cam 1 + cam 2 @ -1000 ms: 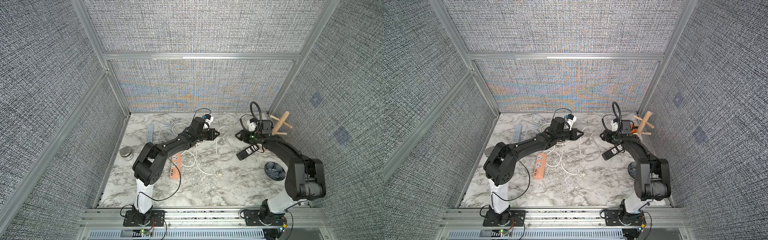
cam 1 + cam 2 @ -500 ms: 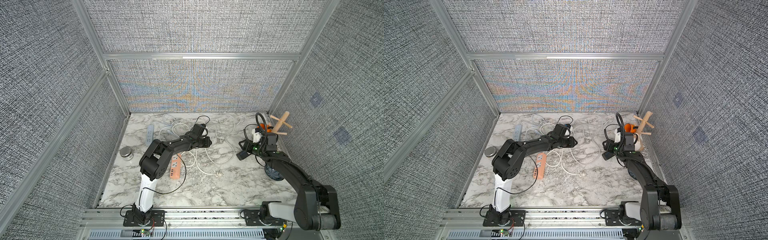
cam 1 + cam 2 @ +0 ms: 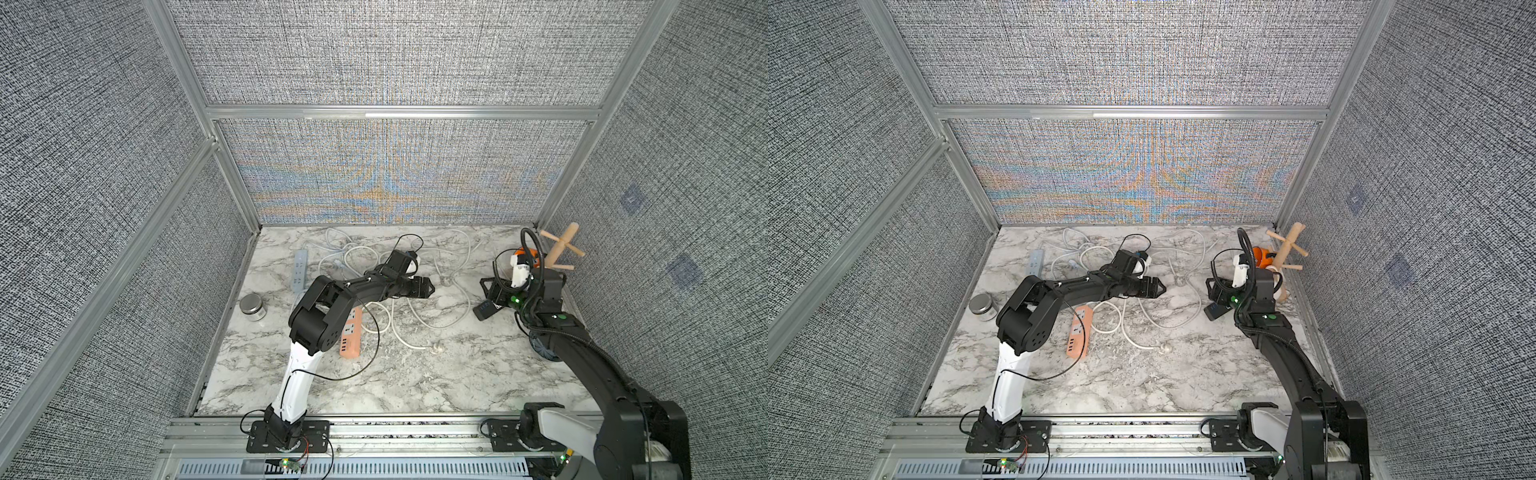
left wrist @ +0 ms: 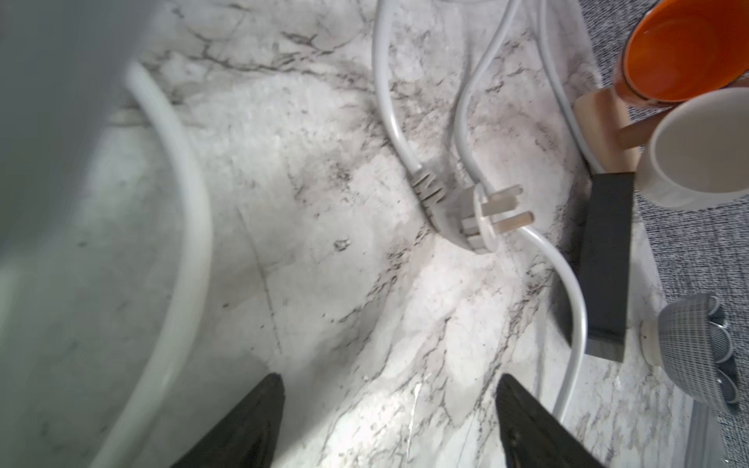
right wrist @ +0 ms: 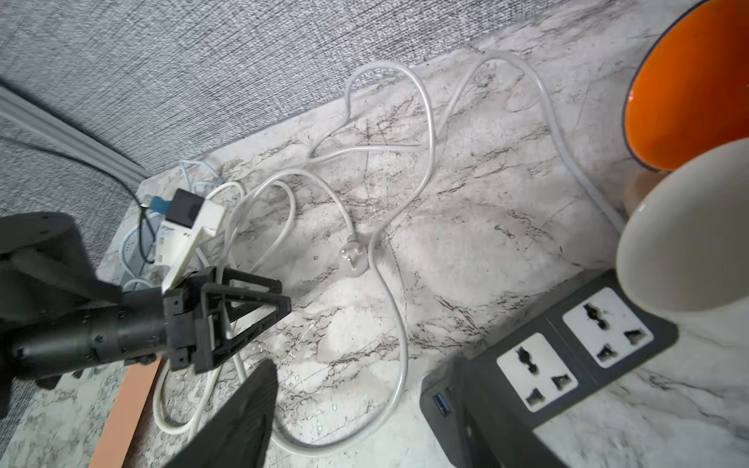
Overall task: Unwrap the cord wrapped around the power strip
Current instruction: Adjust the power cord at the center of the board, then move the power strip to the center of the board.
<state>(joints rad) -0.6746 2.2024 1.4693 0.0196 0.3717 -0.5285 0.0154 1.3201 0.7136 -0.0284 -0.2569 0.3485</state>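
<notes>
A grey-veined marble bench (image 3: 415, 386) carries a round, smooth white cord (image 5: 405, 344) that sprawls in loose loops over the upper middle of both top views. Its flat-pinned plug (image 4: 478, 219) lies on the stone with a ribbed grey collar behind it. The black power strip (image 5: 567, 356) is a matt, boxy block with two white socket plates and blue ports near one end of its top face. It lies flat at the right of the top views, and a run of the cord passes just beside it.

The left hand (image 4: 389, 385) hangs low over the middle of the loops with its pointed black fingers spread wide and only bare marble between them. The right hand (image 3: 490, 291) sits just above the black strip. One finger shows plainly in the right wrist view and the other blends into the dark strip, with bench and cord showing in the gap, so it reads as parted and holding nothing.

A salmon-orange power strip (image 3: 351, 336) lies under the left arm and a pale blue one (image 3: 300, 270) sits at upper left. Below that stands a squat metal tin (image 3: 251, 306) with its lid on. At upper right a wooden peg stand (image 3: 559, 249) rises beside an orange mug (image 4: 689, 52), glossy inside, and a cream mug (image 4: 701, 150). Near them is a dark bowl (image 4: 689, 344) with a fine woven pattern
</notes>
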